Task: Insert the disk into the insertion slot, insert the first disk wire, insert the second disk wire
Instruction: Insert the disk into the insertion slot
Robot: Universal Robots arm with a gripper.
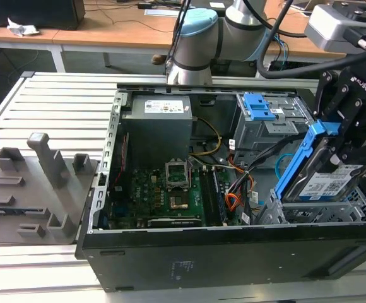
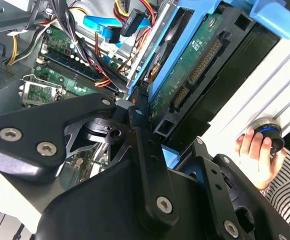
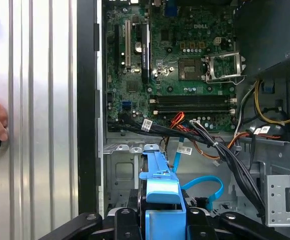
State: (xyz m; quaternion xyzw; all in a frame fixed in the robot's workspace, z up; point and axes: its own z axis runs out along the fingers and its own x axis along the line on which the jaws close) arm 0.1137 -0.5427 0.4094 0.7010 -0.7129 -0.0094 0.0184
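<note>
My gripper (image 1: 353, 136) is shut on the disk (image 1: 327, 182), a silver drive with a white label in a bright blue caddy. The disk hangs tilted, its upper end raised, just above the insertion slot (image 1: 309, 213), a low perforated silver cage at the exterior view's right inside the open computer case. In the second wrist view the black fingers (image 2: 137, 125) clamp the disk (image 2: 195, 60) across its green underside. The blue caddy (image 3: 161, 186) stands over the slot (image 3: 119, 170) in the first wrist view. The red-orange wire bundle (image 1: 233, 201) and the light blue cable (image 3: 211, 186) lie loose beside the slot.
A taller grey cage with a blue latch (image 1: 260, 107) stands behind the slot. The motherboard (image 1: 164, 192) and power supply (image 1: 158, 129) fill the case's left part. Grey fixtures (image 1: 38, 183) sit on the slatted table. A person's hand (image 2: 255, 150) rests on a round button outside the case.
</note>
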